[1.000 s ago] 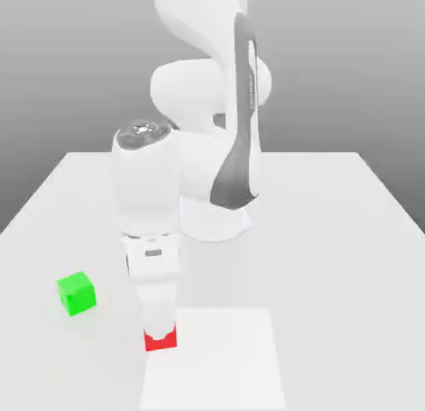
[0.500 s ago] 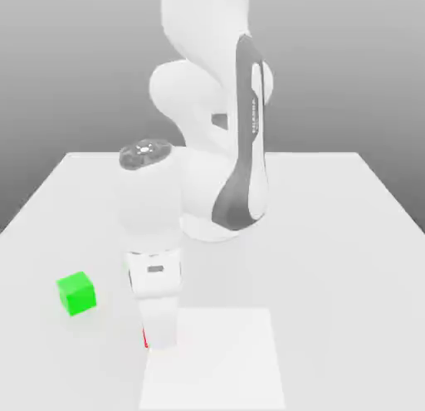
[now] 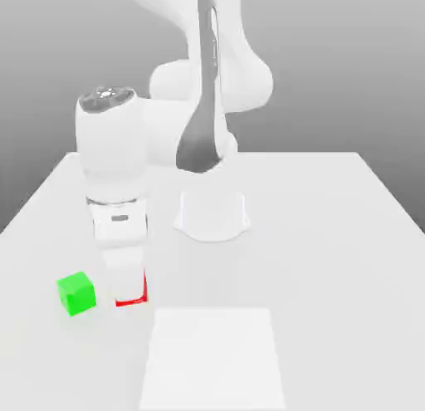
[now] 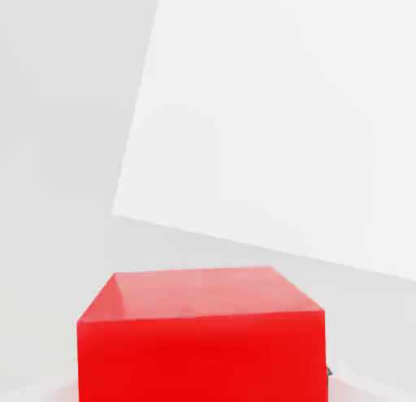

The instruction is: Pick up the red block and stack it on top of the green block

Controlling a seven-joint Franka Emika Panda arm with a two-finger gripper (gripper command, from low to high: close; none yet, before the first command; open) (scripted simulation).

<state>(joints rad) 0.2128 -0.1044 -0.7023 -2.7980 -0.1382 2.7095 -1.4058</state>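
The jaws are clamped on the red block (image 3: 133, 295), a small rigid cube that looks light and smooth-faced, best pinched across two opposite flat sides, held just beside the green block (image 3: 76, 293) near the desk's (image 3: 332, 235) front-left part.

No readable text, label, brand, number or sign stands on the red block (image 3: 133, 295), the green block (image 3: 76, 293) or the table (image 3: 332, 235).
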